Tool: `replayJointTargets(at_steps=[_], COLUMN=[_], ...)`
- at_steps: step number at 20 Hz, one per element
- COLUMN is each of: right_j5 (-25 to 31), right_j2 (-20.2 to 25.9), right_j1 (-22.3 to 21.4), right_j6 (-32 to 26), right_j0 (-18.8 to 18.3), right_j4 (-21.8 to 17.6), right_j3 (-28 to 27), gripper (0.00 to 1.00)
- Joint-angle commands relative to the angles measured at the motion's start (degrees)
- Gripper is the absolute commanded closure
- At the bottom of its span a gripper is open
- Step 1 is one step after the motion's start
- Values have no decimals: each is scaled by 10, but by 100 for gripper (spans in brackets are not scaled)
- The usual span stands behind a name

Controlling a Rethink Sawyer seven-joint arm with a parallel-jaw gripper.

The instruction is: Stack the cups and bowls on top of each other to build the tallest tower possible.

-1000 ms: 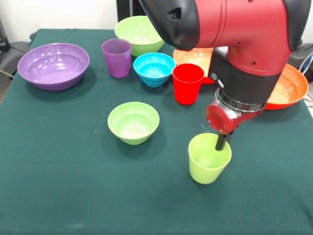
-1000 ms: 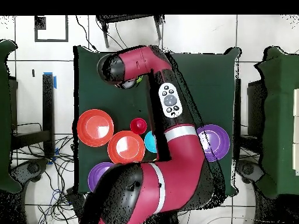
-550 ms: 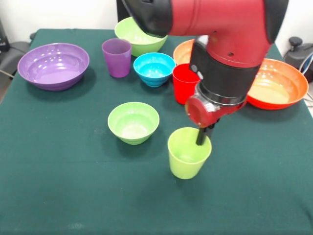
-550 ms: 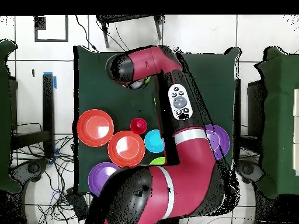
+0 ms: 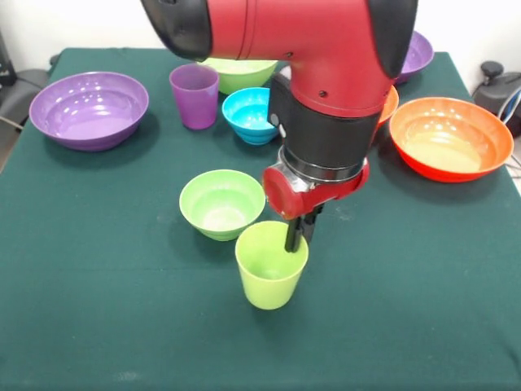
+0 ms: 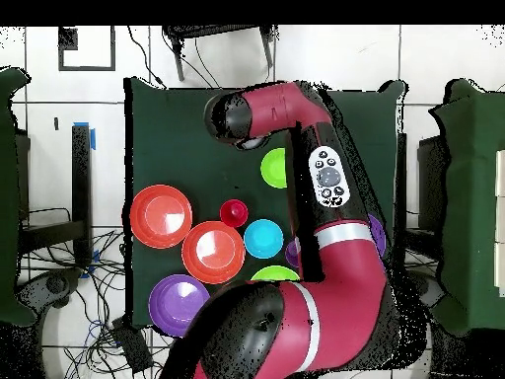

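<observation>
smooth plastic lime-green cup [image 5: 271, 275], matt green tablecloth [image 5: 98, 269]

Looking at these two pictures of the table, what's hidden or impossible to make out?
- Gripper: front view shows both dark fingers closed on the lime-green cup's rim; the arm covers them overhead.
- Red cup: hidden by the arm in the front view, seen only overhead.
- Lime-green cup: covered by the arm overhead.
- Medium lime-green bowl: mostly behind the arm in the front view.

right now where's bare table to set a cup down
The front strip of table below the green cup is bare, as is the stretch between the purple bowl and small green bowl. The back row is crowded.
</observation>
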Motion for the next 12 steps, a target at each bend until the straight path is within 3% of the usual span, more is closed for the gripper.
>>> replayJointTargets(at_steps=[1, 12], right_j5=[-37, -44], right_j2=[-20, -32], right_j1=[2, -3], right_j6=[-36, -19], right_j0=[2, 10], right_j4=[-24, -23], right_j3=[63, 75], gripper=[100, 100])
